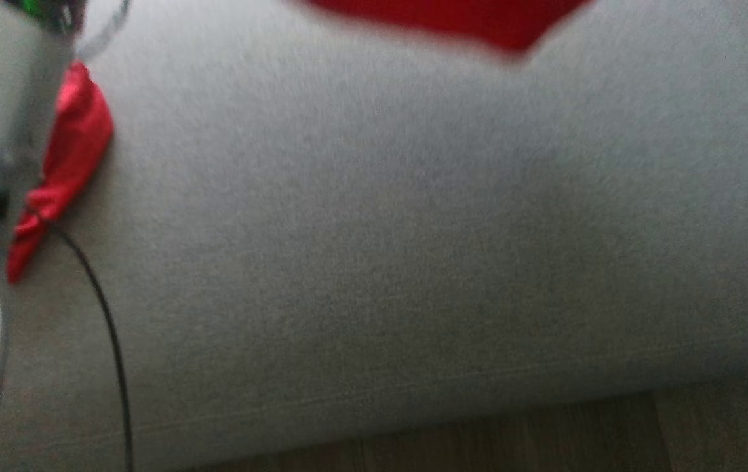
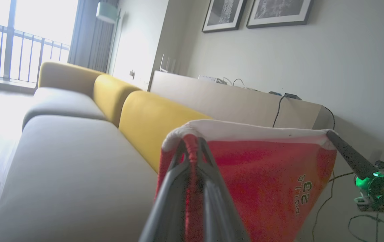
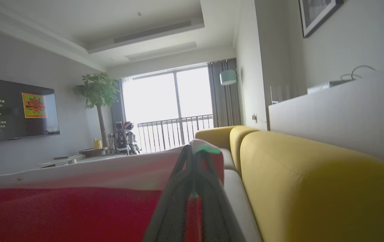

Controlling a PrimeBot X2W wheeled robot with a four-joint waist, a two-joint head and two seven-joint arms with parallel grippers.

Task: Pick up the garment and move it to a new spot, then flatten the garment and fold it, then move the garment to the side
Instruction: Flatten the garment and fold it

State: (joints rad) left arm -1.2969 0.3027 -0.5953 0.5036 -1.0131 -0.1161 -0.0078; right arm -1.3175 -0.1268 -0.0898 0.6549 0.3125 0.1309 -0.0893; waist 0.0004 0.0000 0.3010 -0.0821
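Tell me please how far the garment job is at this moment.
Done: the red garment is picked up. In hand: the left gripper and right gripper hold it stretched between them above the grey sofa seat. Left: laying it flat, folding, moving it aside.

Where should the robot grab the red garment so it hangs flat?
By the two ends of its white band, one gripper at each, coming from the outer sides. The left gripper and right gripper pinch it so now: the band runs straight between them and the red garment hangs flat below.
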